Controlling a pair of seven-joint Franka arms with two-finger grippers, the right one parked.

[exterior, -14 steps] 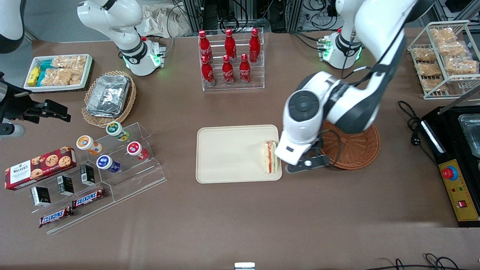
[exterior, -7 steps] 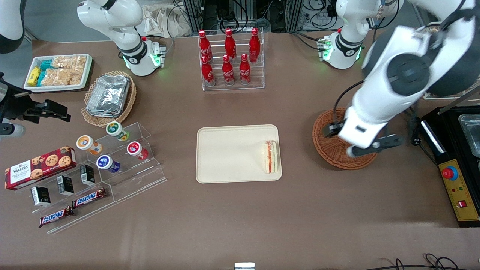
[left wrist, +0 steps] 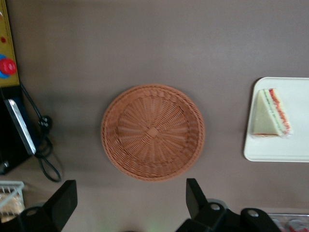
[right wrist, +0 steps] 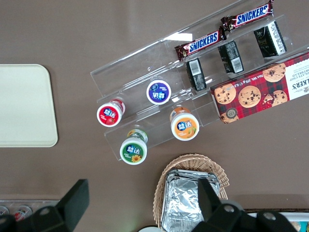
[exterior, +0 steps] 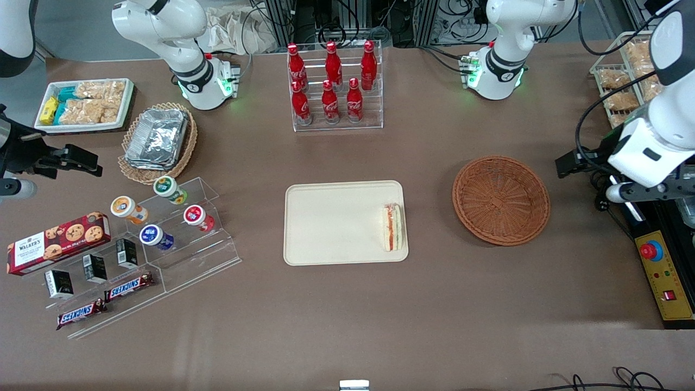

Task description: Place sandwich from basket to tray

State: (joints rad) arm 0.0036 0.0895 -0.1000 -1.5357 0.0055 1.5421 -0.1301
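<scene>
Brown tabletop all round, and plenty spread across it. One sandwich [exterior: 392, 227] lies on the one cream tray [exterior: 331, 222], tucked right against the tray's rim on the side toward the working arm, filling stripe showing red and green. One reddish wicker basket [exterior: 501, 200] sits beside the tray, well apart from it, with bare brown table between the two.

Up at the working arm's end of the table hangs the gripper [left wrist: 130, 203], above the black control box [exterior: 654, 239], well clear of the basket. From the wrist camera its two dark fingers [left wrist: 62, 203] stand wide apart with nothing between them, the basket [left wrist: 152, 132] framed in the gap far below and the sandwich [left wrist: 272, 114] on the tray corner [left wrist: 275, 152].

Count the rest: six red cola bottles [exterior: 331, 81] in a clear rack, farther from the front camera than the tray. Toward the parked arm's end, four small round tubs [exterior: 162, 212] on a clear stepped stand, three little black boxes [exterior: 95, 267], two Snickers bars [exterior: 106, 304], one red cookie box [exterior: 57, 241], one tan scalloped basket holding foil packets [exterior: 157, 138], one white tray of snacks [exterior: 84, 104].

Open room: a broad bare strip of table runs along the edge nearest the front camera, and another stretch between the bottle rack and the tray.
</scene>
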